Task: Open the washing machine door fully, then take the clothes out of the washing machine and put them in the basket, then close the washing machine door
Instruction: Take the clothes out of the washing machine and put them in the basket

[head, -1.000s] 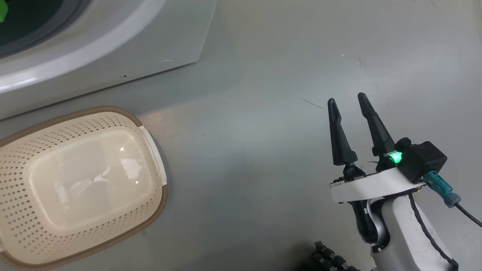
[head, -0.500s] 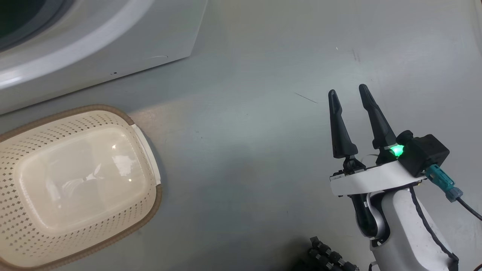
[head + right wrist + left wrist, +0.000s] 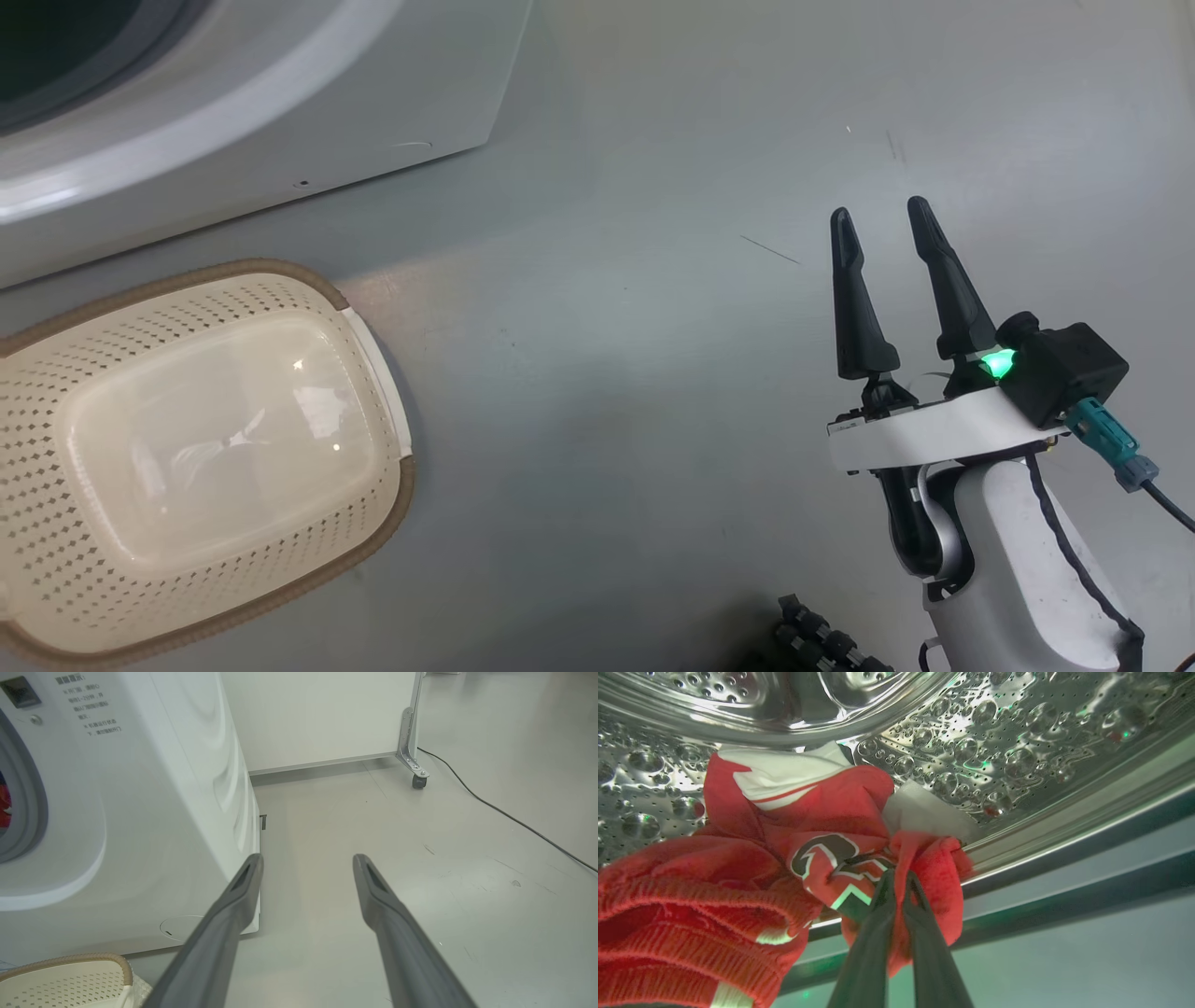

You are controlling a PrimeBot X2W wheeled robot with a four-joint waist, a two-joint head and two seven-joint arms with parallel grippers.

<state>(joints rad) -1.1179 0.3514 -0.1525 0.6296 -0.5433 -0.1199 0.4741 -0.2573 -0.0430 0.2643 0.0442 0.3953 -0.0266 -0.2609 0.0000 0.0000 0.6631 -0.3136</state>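
One washing machine [image 3: 280, 112] shows at ten o'clock in the head view and one cream basket [image 3: 47, 485] at eight. There are two grippers: the right gripper [image 3: 878, 210] and the left gripper [image 3: 900, 877]. The red clothes [image 3: 738, 882] are bunched together, so their number is unclear. There is one castor [image 3: 419, 781] and one floor cable [image 3: 504, 812].

Laboratory-style test room: a freestanding washing machine [image 3: 140, 812] stands on a bare, scuffed grey floor [image 3: 467, 896], beside a white partition panel [image 3: 317, 714] on a caster [image 3: 419, 782], with a loose cable [image 3: 514, 819] trailing across.

Grey floor [image 3: 635, 392], bearing cream basket [image 3: 56, 560] at lower left, white washing machine [image 3: 308, 103] at upper left.
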